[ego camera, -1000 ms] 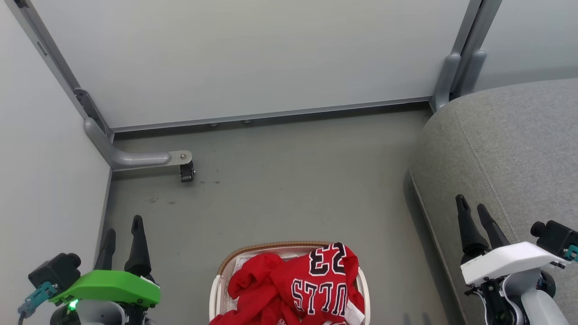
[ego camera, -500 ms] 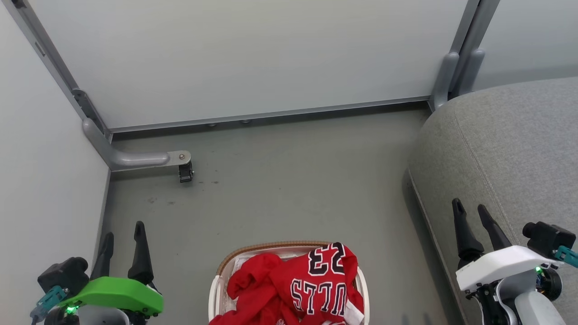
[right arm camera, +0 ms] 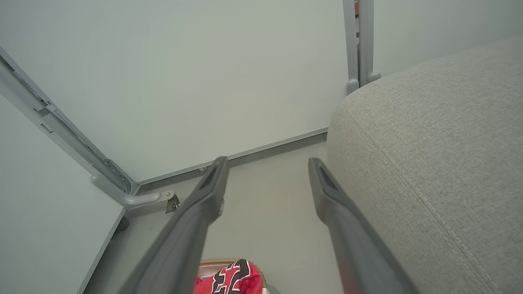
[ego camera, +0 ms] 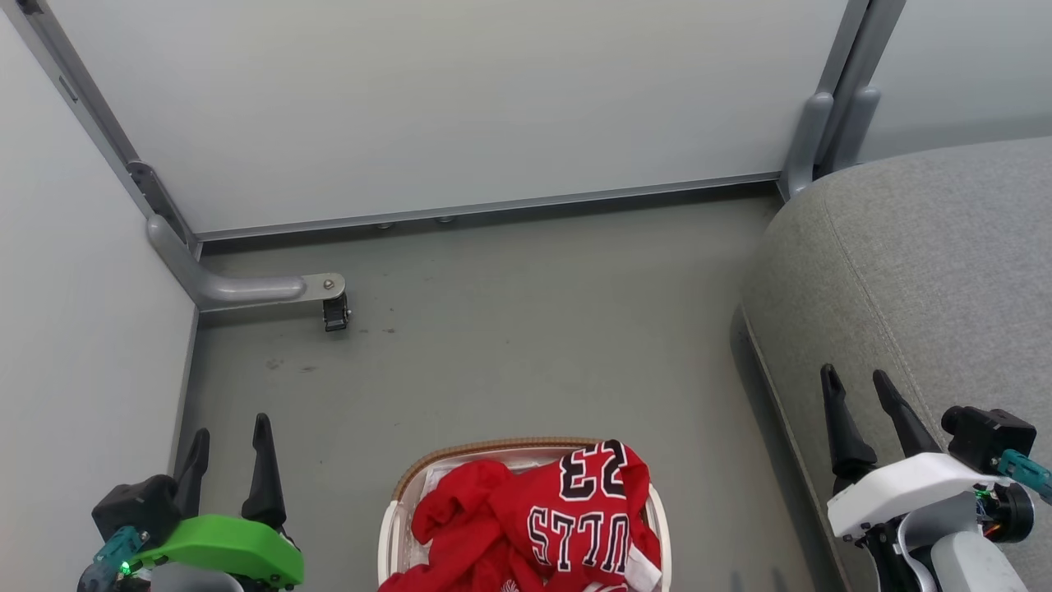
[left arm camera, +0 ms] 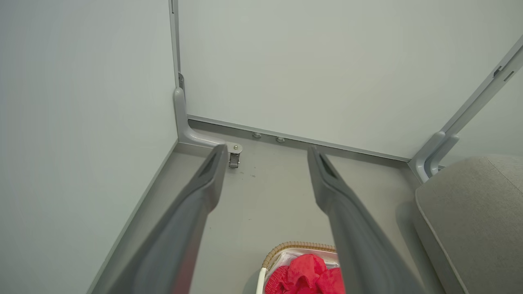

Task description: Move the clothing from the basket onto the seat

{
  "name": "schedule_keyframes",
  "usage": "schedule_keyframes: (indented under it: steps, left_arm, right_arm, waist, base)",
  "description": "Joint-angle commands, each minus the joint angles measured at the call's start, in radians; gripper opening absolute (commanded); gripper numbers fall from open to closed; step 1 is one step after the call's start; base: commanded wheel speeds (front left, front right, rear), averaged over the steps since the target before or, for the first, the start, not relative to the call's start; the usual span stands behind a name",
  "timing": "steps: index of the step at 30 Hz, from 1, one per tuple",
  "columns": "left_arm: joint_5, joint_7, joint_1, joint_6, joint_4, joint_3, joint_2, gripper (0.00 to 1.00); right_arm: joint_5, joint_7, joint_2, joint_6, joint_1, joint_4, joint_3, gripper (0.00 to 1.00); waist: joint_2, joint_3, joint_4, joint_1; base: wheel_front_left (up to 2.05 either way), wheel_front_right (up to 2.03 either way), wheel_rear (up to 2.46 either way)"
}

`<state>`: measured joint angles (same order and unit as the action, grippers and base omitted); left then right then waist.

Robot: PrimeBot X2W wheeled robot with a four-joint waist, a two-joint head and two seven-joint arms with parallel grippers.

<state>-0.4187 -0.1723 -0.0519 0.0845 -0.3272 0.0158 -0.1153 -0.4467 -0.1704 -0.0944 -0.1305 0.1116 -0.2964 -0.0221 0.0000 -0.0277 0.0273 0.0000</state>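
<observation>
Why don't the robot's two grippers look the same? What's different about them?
The left gripper has a bright green cover; the right gripper has a white one. The left gripper hangs over the floor beside the wall; the right gripper hangs at the edge of the grey seat. Both have two long dark fingers, both are open, and neither holds anything.

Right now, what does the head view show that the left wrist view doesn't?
Head view adds: the right gripper, open against the seat, and the clothing's "BULLS 23" lettering. Left wrist view adds: a close look along the left gripper's open fingers and more of the corner post. Shared: the basket, red clothing, grey seat, floor caster.
</observation>
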Motion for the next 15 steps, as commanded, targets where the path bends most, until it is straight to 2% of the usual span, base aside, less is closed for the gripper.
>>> schedule_keyframes:
  steps: [1, 15]
  left_arm:
    - [0.030, -0.010, -0.005, 0.006, 0.003, -0.003, -0.002, 1.00]
    - [0.167, -0.041, -0.011, 0.014, 0.006, -0.014, 0.006, 1.00]
  right_arm:
    - [0.028, -0.012, -0.005, 0.000, 0.009, 0.004, -0.004, 1.00]
    - [0.153, -0.043, 0.002, 0.000, 0.011, -0.008, -0.013, 1.00]
  waist:
    - [0.0000, -0.002, 0.001, 0.0000]
    - [0.0000, -0.007, 0.007, 0.0000]
  base:
    - [0.00, 0.00, 0.00]
    - [0.00, 0.00, 0.00]
